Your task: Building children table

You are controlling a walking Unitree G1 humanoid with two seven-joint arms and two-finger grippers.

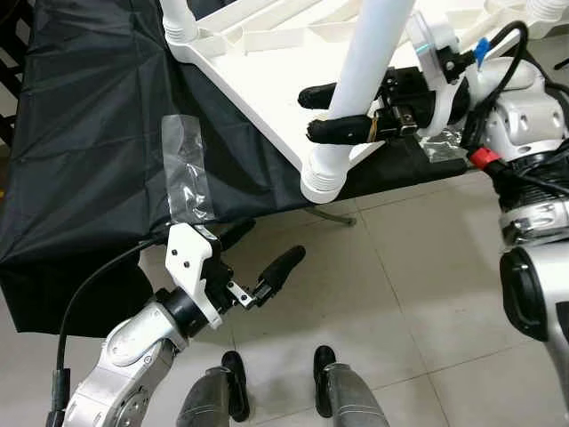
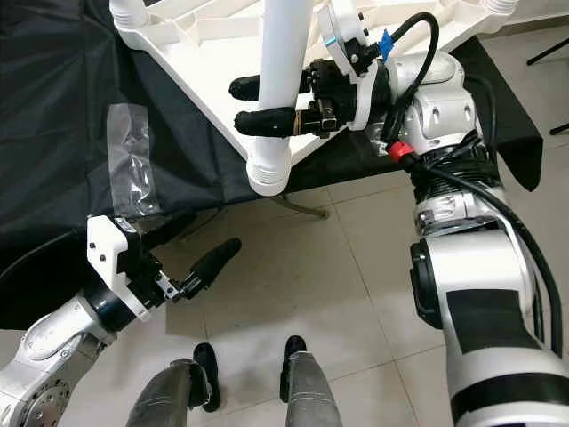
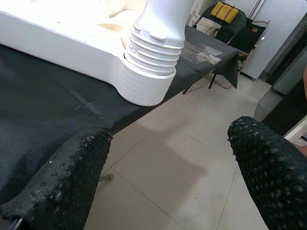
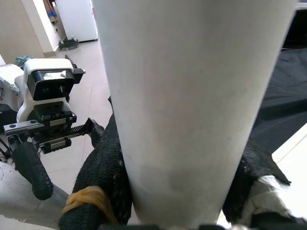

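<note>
A white plastic children's tabletop [image 1: 267, 71] lies upside down on a black-draped table [image 1: 89, 133]. A white table leg [image 1: 369, 62] stands in the corner socket [image 1: 324, 178] at the near edge. My right gripper [image 1: 322, 114] is shut on the table leg a little above the socket, one finger on each side. In the right wrist view the leg [image 4: 192, 105] sits between the black fingers [image 4: 103, 177]. My left gripper [image 1: 262, 253] hangs open below the table edge, over the floor, holding nothing. Its wrist view looks across at the socket [image 3: 146, 76].
A strip of clear tape [image 1: 187, 169] sticks to the black cloth at the near edge. Another leg socket [image 1: 180, 22] sits at the tabletop's far corner. My feet [image 1: 276, 378] stand on the tiled floor. A metal table foot [image 1: 331, 216] rests under the table.
</note>
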